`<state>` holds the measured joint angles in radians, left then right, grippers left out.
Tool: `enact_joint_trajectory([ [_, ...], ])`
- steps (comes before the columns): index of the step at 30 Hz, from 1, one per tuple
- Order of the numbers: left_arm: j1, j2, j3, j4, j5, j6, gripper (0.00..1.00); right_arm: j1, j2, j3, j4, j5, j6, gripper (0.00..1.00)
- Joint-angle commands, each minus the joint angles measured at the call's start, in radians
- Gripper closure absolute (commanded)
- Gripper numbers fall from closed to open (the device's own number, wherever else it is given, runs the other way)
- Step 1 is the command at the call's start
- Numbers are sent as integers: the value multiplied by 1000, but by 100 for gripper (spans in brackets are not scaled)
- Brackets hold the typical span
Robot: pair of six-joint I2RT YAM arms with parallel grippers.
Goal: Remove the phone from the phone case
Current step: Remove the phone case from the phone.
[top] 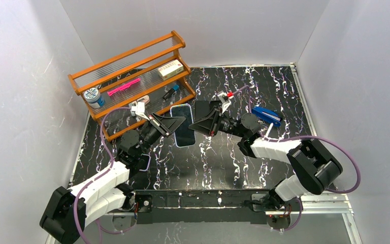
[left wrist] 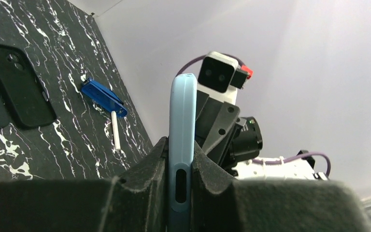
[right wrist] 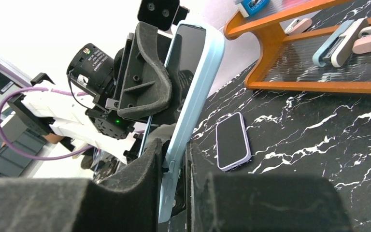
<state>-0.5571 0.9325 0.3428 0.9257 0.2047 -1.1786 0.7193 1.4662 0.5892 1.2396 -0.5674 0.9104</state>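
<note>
Right, both arms are on it now. The phone case [left wrist: 182,121], the pale blue one, is up off the tabletop [top: 233,168], held between the two arms just toward 11 o'clock from the middle of the top view. My left gripper [left wrist: 179,147] is clamped hard across its thickness, pads flat on front and back. That grip looks solid.

My right gripper [right wrist: 174,145] is on the opposite end. Its fingers straddle the blue rim and look pressed against it, so I read that as a pinch on the case too. How firm it is, I can't say.

The phone [right wrist: 192,48] is fully seated in the case. I see dark screen with blue rim running unbroken round the top corner, no lip peeled back and no gap. So the pick-up and the two-handed hold are done, and the separation itself is not yet begun.

What's left, as I judge it, is to flex one corner of the case off the phone, work the phone free, then set the two down apart.

Elsewhere there is a black case [left wrist: 19,92] lying at 12 o'clock and a blue stapler [top: 266,116] at 2. The wooden rack [top: 132,76] is at 10 and a purple-rimmed phone [right wrist: 232,141] is flat by my left arm. None of them is in my way.
</note>
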Motion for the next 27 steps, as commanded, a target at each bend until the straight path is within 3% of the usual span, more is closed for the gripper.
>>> enact_joint_trajectory([
  [1, 1, -6, 55, 64, 64, 42, 100, -13, -4, 63, 59, -158, -24, 84],
  [4, 7, 3, 94, -4, 104, 88, 97, -51, -12, 71, 43, -231, -30, 98],
  [10, 28, 41, 202, -189, 257, 225, 70, -127, -29, 124, -71, -408, -63, 99],
  [17, 39, 37, 304, -392, 327, 387, 64, -158, -60, 249, -429, -531, -280, 99],
  [23, 40, 63, 331, -421, 434, 422, 72, -166, -46, 339, -598, -570, -389, 99],
  [26, 40, 60, 326, -411, 445, 419, 99, -166, -37, 346, -597, -572, -387, 99],
  [27, 41, 52, 324, -415, 430, 419, 100, -166, -41, 340, -590, -559, -383, 96],
])
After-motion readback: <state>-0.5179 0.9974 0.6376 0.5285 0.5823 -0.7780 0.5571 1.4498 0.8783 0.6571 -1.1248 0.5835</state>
